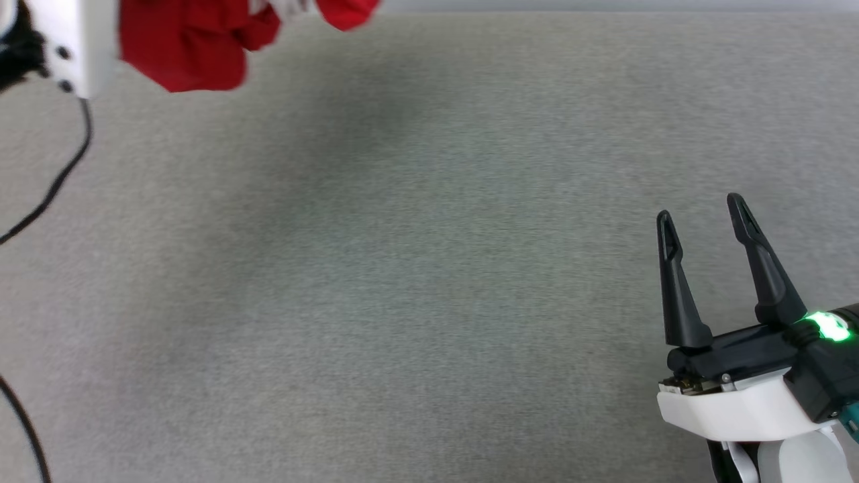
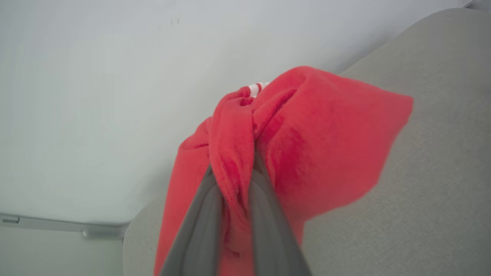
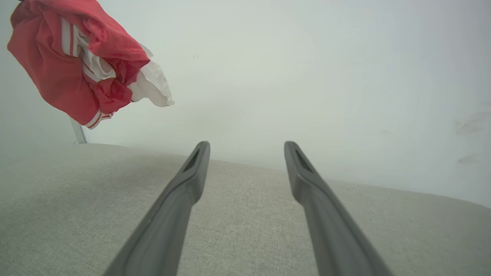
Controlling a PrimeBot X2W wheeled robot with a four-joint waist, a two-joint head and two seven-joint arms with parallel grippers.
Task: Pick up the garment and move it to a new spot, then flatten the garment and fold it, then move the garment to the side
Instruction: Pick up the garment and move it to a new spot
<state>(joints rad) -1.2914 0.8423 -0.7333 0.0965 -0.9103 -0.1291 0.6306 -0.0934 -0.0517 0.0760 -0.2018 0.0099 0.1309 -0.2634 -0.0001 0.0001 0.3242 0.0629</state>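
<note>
Garment, count: one garment (image 1: 194,47), red, bunched up.
Garment, place: upper left of the head view, cut off by the top edge; upper left of the right wrist view (image 3: 65,65), hanging clear of the grey surface (image 1: 416,268) with the pale wall (image 3: 307,76) behind it.
Garment, detail: white sleeve cloth and thin red-and-white stripes show among the folds in the right wrist view.
Grippers, count: two, each with two dark fingers.
Left gripper (image 2: 236,184): fingers close together, pinching a fold of the garment (image 2: 318,126), which drapes over both of them.
Left arm: one white housing (image 1: 74,40) at the upper left corner of the head view, just beside the garment.
Right gripper (image 1: 700,209): lower right of the head view, fingers wide apart with nothing between them (image 3: 247,145); one green light (image 1: 831,327) glows at its base.
Cable: two stretches of black cable (image 1: 60,174) along the left edge of the head view.
</note>
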